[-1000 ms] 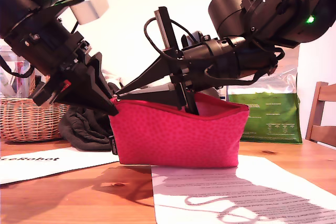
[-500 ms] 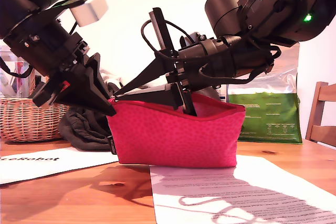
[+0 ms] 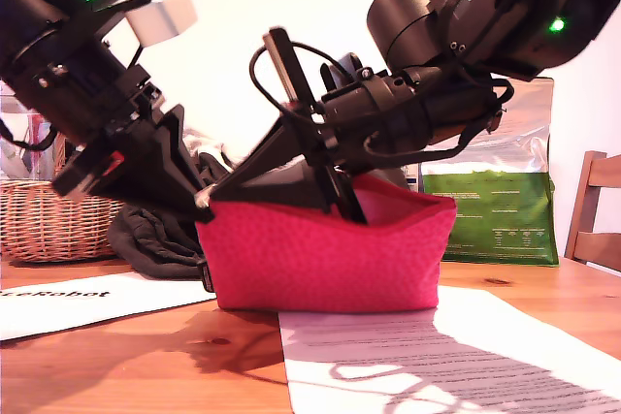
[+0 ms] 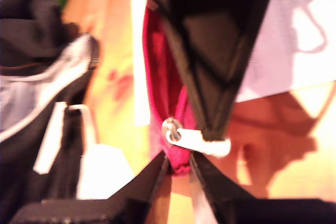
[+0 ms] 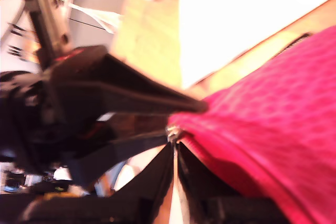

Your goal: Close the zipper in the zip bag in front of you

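Observation:
The red-pink zip bag (image 3: 320, 254) stands upright on the wooden table (image 3: 146, 366). My first gripper (image 3: 202, 203), reaching in from the exterior view's left, is shut on the bag's end (image 4: 178, 163) just below the zipper. My second gripper (image 3: 217, 191) comes from the exterior view's right, along the bag's top. It is shut on the zipper's silver pull tab (image 4: 181, 136), which also glints in the second wrist view as the pull tab (image 5: 171, 131) at my second gripper (image 5: 175, 148). The zipper (image 4: 163, 77) gapes open behind the pull.
A wicker basket (image 3: 44, 225) and a dark cloth heap (image 3: 155, 235) lie behind the bag at the exterior view's left. At the right stand a green-and-silver bag (image 3: 490, 210) and a wooden chair (image 3: 594, 210). Printed paper sheets (image 3: 437, 356) lie in front.
The second arm has swung a little toward the exterior view's left and tilted up. The bag's left top corner has shifted slightly left with both grippers holding on.

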Available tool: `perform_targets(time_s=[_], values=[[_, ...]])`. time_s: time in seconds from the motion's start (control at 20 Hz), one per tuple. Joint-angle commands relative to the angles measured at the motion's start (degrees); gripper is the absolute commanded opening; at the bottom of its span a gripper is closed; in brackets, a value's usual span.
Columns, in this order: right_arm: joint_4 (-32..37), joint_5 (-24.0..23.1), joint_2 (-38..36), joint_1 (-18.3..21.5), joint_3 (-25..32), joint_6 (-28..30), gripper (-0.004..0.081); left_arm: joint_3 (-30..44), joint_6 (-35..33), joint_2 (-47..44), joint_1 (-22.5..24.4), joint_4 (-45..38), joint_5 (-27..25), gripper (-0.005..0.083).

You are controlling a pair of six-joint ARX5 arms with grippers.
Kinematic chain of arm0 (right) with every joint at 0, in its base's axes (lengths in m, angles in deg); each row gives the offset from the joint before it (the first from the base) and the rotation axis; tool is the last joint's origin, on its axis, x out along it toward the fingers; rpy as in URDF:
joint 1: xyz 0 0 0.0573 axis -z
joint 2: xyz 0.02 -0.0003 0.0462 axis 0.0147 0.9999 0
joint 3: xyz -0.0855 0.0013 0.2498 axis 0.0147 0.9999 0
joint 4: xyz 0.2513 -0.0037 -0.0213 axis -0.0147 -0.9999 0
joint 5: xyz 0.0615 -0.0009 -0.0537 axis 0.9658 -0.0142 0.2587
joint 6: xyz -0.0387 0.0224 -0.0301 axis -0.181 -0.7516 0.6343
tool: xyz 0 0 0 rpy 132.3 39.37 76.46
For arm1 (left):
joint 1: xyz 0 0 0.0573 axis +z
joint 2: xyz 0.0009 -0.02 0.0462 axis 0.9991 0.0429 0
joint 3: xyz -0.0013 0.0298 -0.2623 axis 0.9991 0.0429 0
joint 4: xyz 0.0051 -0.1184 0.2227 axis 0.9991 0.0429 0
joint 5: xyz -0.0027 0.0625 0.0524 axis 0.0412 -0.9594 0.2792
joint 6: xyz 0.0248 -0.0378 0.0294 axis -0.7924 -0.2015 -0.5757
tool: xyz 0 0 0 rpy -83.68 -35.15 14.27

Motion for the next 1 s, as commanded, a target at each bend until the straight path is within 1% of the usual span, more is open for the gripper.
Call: perform_targets(time_s=[0.0,0.05,0.1,0.25,0.35,0.45,0.5,0.6,0.65,0.75,0.85,0.95], values=[[0.17,-0.52,-0.72,0.15,-0.79,0.55,-0.0013,0.83,0.37,0.85,-0.26,0.02,0.94,-0.0021],[0.15,-0.48,-0.72,0.13,-0.79,0.55,-0.0009,0.83,0.37,0.85,-0.26,0.02,0.94,-0.0021],[0.17,-0.24,-0.72,0.11,-0.79,0.57,0.0015,0.83,0.37,0.85,-0.26,0.02,0.94,-0.0021],[0.15,2.60,-0.81,-0.35,-0.79,5.09,0.0107,0.83,0.39,0.85,-0.26,0.04,0.85,-0.0021],[-0.26,4.20,-1.11,-0.98,-0.79,8.61,0.0107,0.83,0.39,0.85,-0.24,0.13,0.42,-0.0021],[-1.29,3.65,-2.21,-1.68,-0.79,13.14,0.0107,0.83,0.39,0.85,-0.22,0.35,0.35,-0.0021],[-3.10,2.14,-3.19,-2.14,-0.79,16.31,0.0107,0.83,0.39,0.85,-0.22,0.46,0.04,-0.0021],[-7.26,-3.37,-5.95,-3.06,-0.79,24.44,0.0107,0.83,0.42,0.85,-0.20,0.52,-0.52,-0.0021],[-10.80,-7.19,-7.58,-3.69,-0.79,29.35,0.0107,0.83,0.57,0.85,-0.20,0.50,-0.66,-0.0021],[-16.94,-16.59,-10.99,-5.55,-0.77,40.06,0.0107,0.83,1.38,0.85,-0.13,0.48,-0.66,-0.0021],[-22.32,-25.27,-13.68,-9.14,-0.77,50.86,0.0107,0.83,1.97,0.85,0.02,0.59,-0.61,-0.0021],[-25.22,-33.40,-14.53,-13.20,-0.74,58.53,0.0107,0.83,2.80,0.85,0.20,0.70,-0.59,-0.0021]])
